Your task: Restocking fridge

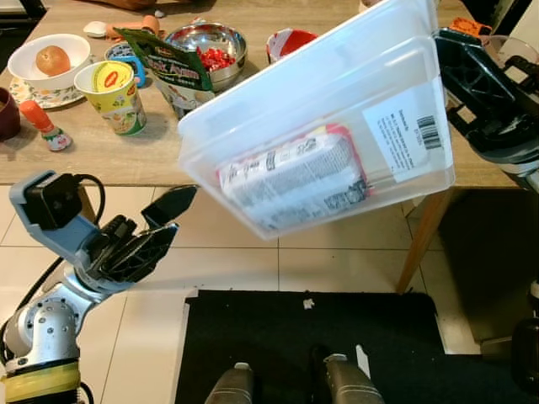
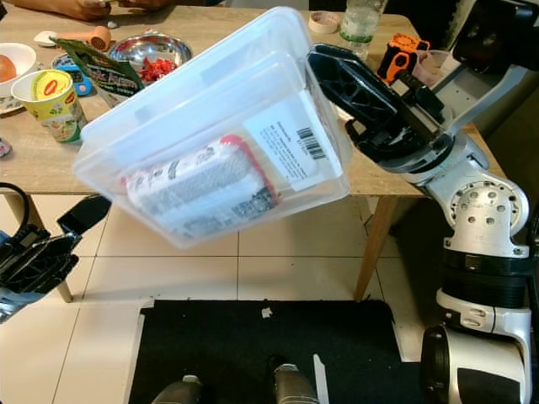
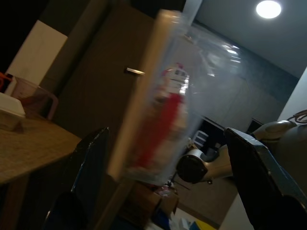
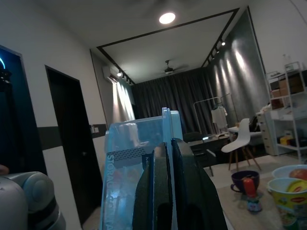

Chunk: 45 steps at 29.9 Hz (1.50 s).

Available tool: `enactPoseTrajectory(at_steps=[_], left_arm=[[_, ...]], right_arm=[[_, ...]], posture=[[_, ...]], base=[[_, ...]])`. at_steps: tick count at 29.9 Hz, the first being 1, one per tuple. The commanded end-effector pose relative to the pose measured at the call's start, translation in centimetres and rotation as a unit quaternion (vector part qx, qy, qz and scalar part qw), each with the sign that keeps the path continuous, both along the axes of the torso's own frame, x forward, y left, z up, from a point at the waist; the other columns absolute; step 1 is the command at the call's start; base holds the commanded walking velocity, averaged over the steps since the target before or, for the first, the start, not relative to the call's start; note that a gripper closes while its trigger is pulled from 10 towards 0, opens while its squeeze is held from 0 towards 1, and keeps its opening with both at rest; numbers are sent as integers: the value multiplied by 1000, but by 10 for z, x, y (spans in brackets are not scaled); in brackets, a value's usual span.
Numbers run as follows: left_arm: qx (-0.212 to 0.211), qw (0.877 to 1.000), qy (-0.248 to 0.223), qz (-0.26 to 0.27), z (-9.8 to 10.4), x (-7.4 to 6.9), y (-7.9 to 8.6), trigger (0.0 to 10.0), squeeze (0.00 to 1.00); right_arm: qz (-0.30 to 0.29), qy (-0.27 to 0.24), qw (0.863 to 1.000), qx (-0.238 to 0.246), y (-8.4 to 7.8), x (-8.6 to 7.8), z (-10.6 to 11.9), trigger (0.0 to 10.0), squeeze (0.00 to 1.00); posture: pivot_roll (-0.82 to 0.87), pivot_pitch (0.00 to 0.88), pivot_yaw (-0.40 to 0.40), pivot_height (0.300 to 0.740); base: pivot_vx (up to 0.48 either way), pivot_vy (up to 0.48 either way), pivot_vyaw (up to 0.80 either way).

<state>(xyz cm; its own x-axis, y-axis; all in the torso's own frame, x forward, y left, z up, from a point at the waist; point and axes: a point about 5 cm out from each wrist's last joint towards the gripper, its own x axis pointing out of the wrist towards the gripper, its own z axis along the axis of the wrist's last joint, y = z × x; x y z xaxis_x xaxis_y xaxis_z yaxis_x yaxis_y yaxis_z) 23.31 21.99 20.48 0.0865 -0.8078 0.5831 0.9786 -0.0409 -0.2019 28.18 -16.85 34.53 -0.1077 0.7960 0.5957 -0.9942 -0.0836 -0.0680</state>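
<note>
A clear plastic storage box [image 1: 320, 109] hangs tilted in the air in front of the wooden table [image 1: 109, 156]. Inside it lies a white and red wrapped pack [image 1: 295, 178], slid to the low end. A white barcode label [image 2: 290, 143] is stuck on the box's side. My right gripper [image 2: 324, 63] is shut on the box's upper rim; in the right wrist view its fingers [image 4: 184, 187] pinch the box's wall. My left gripper [image 1: 174, 215] stands open below and to the left of the box, apart from it. In the left wrist view the box [image 3: 168, 96] shows between the spread fingers [image 3: 91, 163].
On the table stand a yellow noodle cup [image 1: 114, 93], a green snack packet [image 1: 164, 63], a metal bowl [image 1: 210, 46], a white bowl holding an onion [image 1: 49, 59] and a water bottle [image 2: 360, 21]. A table leg [image 1: 421, 236] slants down at the right. A black mat [image 1: 312, 345] covers the floor.
</note>
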Motion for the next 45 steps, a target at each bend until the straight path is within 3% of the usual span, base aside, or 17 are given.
enactPoseTrajectory(at_steps=[1,2,4,5,18,19,31,45], left_arm=[[11,1000,0,-16,0,-3,-2,10000,0],[11,1000,3,-19,0,-2,-3,10000,188],[12,1000,5,-21,-1,-2,-3,10000,188],[11,1000,5,-24,0,-2,-3,10000,1000],[14,1000,-11,-14,3,2,-7,10000,1000],[20,1000,-12,-9,2,4,-8,10000,0],[23,999,-12,-19,1,5,-13,10000,0],[19,998,-15,-55,0,4,-30,10000,0]], right_arm=[[23,-12,1000,1,4,-7,4,10000,0],[24,-12,1000,0,4,-7,4,10000,0],[25,-12,1000,-1,4,-7,5,10000,0],[26,-11,1000,-2,5,-7,5,10000,0],[31,-6,999,-9,10,-8,5,10000,0],[32,-5,999,-10,10,-8,5,10000,0],[33,-1,999,-13,11,-7,5,10000,0],[29,7,999,-17,15,-5,0,10000,0]], posture=[[9,192,-50,740],[9,191,-50,740],[9,191,-50,740],[7,191,-51,740],[3,191,-53,740],[2,191,-55,740],[-1,193,-53,740],[1,188,-53,740]], base=[[0,0,0],[0,0,0],[0,0,0],[0,0,0],[0,0,0],[0,0,0],[0,0,0],[0,0,0]])
